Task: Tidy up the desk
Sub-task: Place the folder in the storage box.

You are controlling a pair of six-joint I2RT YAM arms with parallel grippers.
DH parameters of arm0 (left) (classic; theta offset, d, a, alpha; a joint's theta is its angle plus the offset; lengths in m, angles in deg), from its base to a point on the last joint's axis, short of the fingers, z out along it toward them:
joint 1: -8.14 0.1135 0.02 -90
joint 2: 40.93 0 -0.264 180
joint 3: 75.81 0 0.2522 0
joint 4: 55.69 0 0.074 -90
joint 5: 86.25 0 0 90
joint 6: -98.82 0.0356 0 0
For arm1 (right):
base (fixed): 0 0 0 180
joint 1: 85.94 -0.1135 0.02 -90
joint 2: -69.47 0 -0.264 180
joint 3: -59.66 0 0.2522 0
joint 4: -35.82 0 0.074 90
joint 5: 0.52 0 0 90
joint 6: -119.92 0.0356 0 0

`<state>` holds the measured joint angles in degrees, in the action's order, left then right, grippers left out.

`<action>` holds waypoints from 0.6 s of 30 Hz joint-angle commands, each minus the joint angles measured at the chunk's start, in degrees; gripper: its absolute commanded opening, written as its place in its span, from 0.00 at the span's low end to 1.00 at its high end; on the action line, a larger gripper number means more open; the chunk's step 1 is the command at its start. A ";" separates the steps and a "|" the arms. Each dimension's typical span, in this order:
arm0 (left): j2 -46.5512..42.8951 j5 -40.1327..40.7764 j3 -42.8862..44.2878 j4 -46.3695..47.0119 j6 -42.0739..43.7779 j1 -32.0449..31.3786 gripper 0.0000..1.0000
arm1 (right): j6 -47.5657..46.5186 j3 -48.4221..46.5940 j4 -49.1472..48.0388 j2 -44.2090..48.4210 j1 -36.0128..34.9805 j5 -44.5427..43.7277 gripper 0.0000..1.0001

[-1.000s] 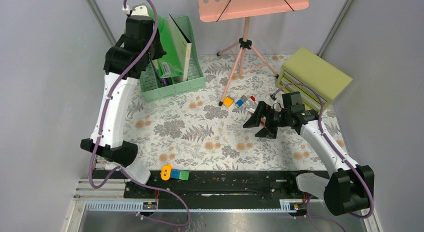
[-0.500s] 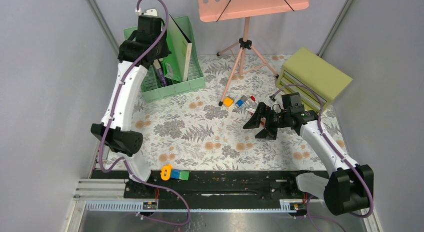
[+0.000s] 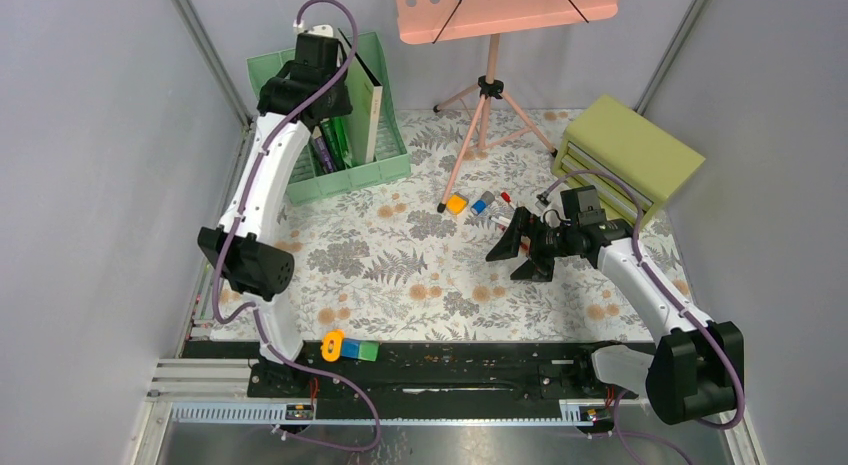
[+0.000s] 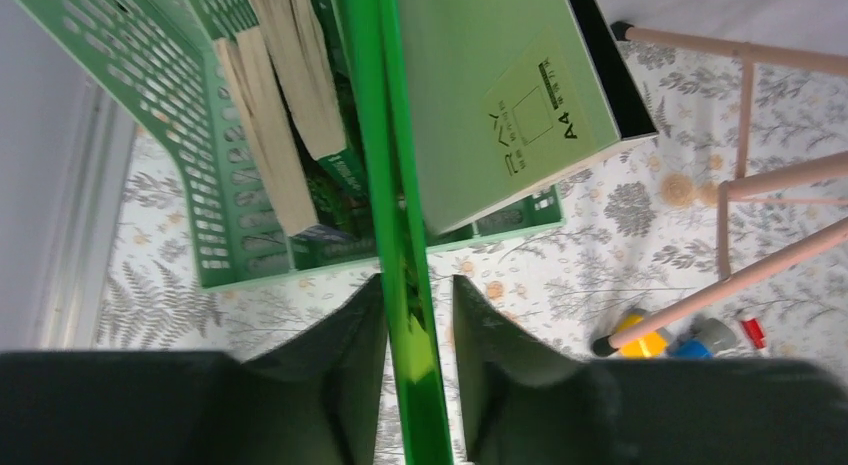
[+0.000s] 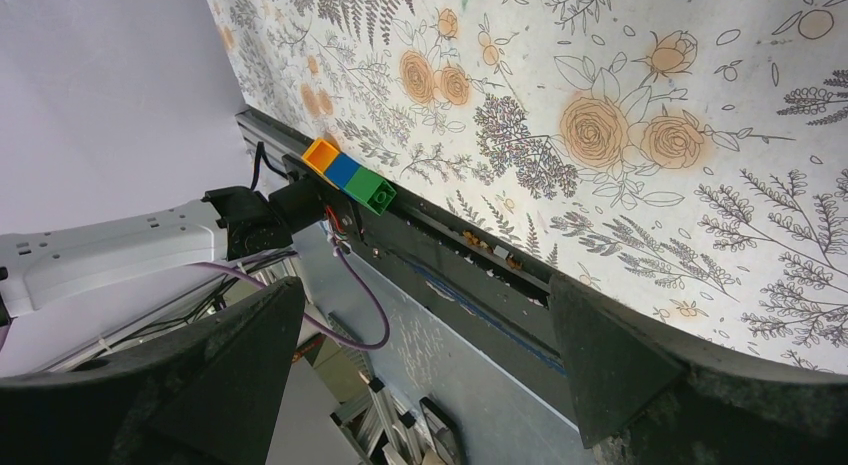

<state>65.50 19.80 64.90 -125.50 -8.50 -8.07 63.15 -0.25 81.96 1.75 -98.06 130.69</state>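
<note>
Left gripper point(image 4: 418, 290) slightly spread around the folder point(image 4: 372, 105) in the rack point(image 4: 205, 215) at the far-left corner of the desk point(image 3: 400, 275): a snagging withdrawal could tip it. Right gripper point(image 5: 418, 305) spread, empty.

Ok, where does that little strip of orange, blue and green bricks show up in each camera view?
Top external: the brick strip sits near the bottom, left of centre, on the black rail.
Left wrist: not in it.
Right wrist: upper left of centre, on the same rail's edge.
Shared landmark: the desk, with its fern-and-flower cloth, shows in all three views.
</note>
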 commanded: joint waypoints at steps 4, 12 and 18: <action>0.46 -1.22 0.61 3.88 1.40 0.04 0.68 | -1.31 -0.27 0.78 -0.48 -0.27 1.30 0.99; -4.84 -0.35 -4.48 3.99 -0.77 0.06 0.92 | -1.89 -0.28 0.76 -1.23 -0.27 1.77 1.00; -10.76 -2.91 -16.06 5.27 -3.74 -0.04 0.94 | -2.28 -0.20 0.68 -1.84 -0.29 2.04 0.99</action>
<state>60.46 18.78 54.08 -123.27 -9.74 -8.09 62.21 -0.25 82.09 0.37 -98.06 131.13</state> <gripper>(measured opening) 0.938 0.993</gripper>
